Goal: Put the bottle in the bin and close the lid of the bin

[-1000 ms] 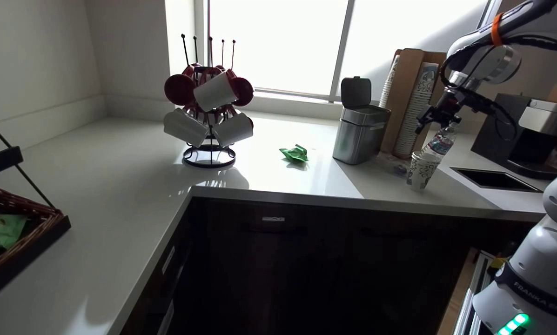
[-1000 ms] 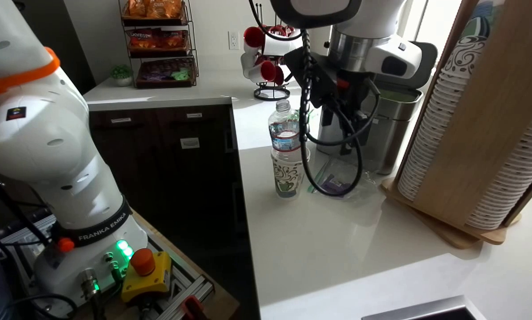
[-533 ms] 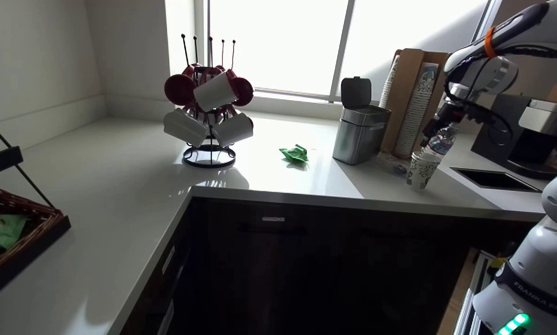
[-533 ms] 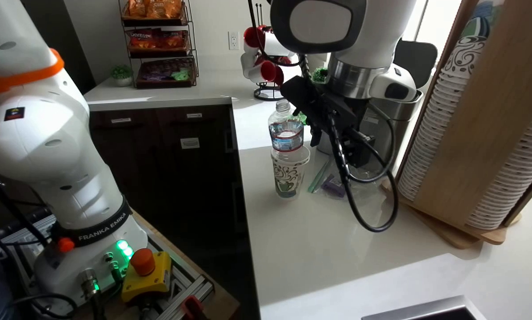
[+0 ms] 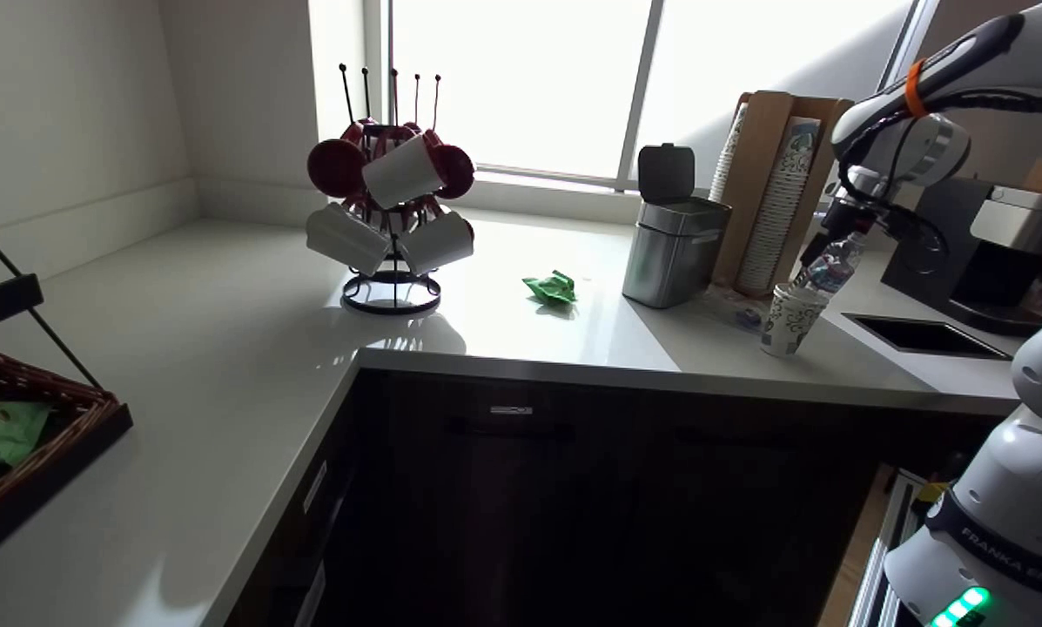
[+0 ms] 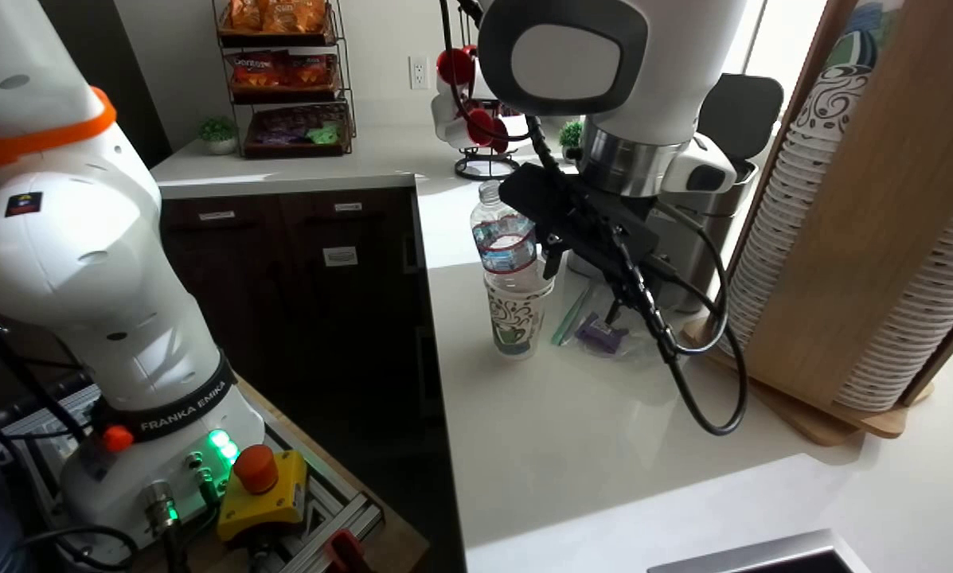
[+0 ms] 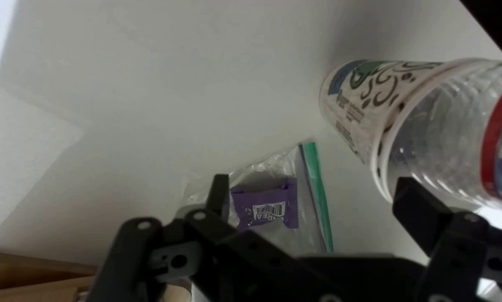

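Observation:
The clear bottle [image 5: 836, 266] stands inside a patterned paper cup [image 5: 789, 329] on the counter, leaning a little, also in an exterior view [image 6: 501, 239] and the wrist view [image 7: 452, 138]. The grey metallic bin [image 5: 660, 261] stands farther back, partly hidden behind the arm in an exterior view [image 6: 687, 247]. Its dark lid [image 5: 666, 172] is raised upright. My gripper [image 6: 583, 290] is open and empty beside the bottle, low over the counter. In the wrist view [image 7: 313, 188] one fingertip overlaps the bottle's lower side; whether it touches is unclear.
A clear bag with a purple wrapper [image 7: 267, 205] lies below the gripper. A wooden cup holder [image 6: 802, 302] stands next to the bin. A green packet [image 5: 555, 287] and a mug rack [image 5: 393, 309] are farther along. A dark recess [image 5: 925, 335] is in the counter.
My gripper has come down and in toward the bottle, staying open. The bottle's top has just tipped away from the gripper. The bin and its raised lid have not moved.

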Controlling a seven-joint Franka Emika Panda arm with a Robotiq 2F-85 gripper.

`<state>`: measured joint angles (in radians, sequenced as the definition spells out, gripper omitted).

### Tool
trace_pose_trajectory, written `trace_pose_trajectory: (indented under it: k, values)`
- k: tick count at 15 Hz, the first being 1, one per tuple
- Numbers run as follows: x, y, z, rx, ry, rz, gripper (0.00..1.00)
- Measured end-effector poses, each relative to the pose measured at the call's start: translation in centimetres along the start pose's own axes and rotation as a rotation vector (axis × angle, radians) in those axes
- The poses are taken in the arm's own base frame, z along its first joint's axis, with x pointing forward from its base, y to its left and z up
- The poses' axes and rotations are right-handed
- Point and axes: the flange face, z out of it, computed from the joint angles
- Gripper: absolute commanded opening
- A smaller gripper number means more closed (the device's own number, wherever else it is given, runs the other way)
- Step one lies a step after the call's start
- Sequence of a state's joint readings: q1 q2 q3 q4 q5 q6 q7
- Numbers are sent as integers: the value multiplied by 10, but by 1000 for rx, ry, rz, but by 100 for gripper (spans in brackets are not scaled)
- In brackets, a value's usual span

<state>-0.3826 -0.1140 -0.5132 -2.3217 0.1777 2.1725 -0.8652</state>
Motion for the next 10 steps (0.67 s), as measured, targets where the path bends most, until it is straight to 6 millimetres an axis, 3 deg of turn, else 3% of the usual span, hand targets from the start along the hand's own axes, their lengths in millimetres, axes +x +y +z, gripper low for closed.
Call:
trace_pose_trajectory:
  k: [4, 6, 8, 10]
  values:
    - [-3, 2, 0, 1, 2, -28, 97]
    - [-3, 3, 0, 1, 3, -34, 90]
    - [-3, 2, 0, 3, 5, -37, 76]
    - [-2, 2, 0, 5, 7, -40, 70]
